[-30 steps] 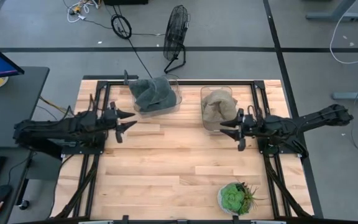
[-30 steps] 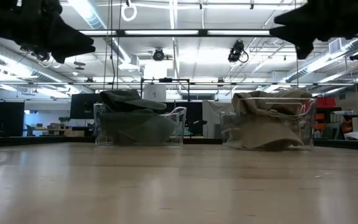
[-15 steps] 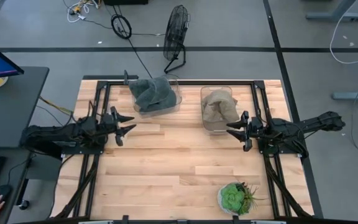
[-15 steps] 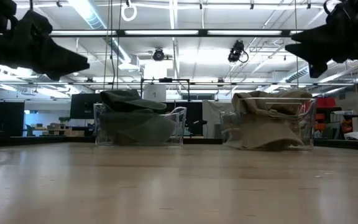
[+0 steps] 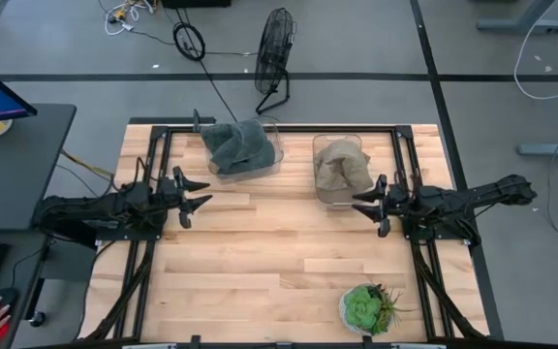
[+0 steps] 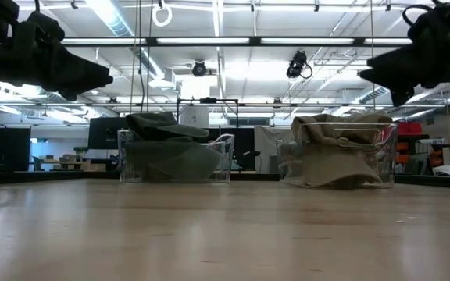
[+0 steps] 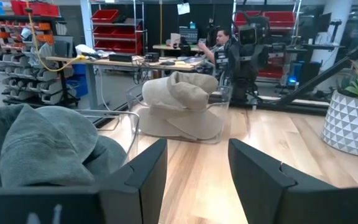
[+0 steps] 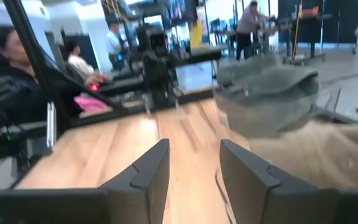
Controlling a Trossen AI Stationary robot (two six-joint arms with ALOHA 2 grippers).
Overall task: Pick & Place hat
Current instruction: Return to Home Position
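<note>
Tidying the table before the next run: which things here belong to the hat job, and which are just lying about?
Job: dark caps, left bin, tan caps, right bin, left gripper, right gripper (both open, empty).
Lying about: potted plant on table, fan on floor.

My left arm is folded at the left, my left gripper (image 5: pixel 200 191) pointing right, fingers spread and empty. My right arm is folded at the right, my right gripper (image 5: pixel 361 202) pointing left, fingers likewise apart.
</note>
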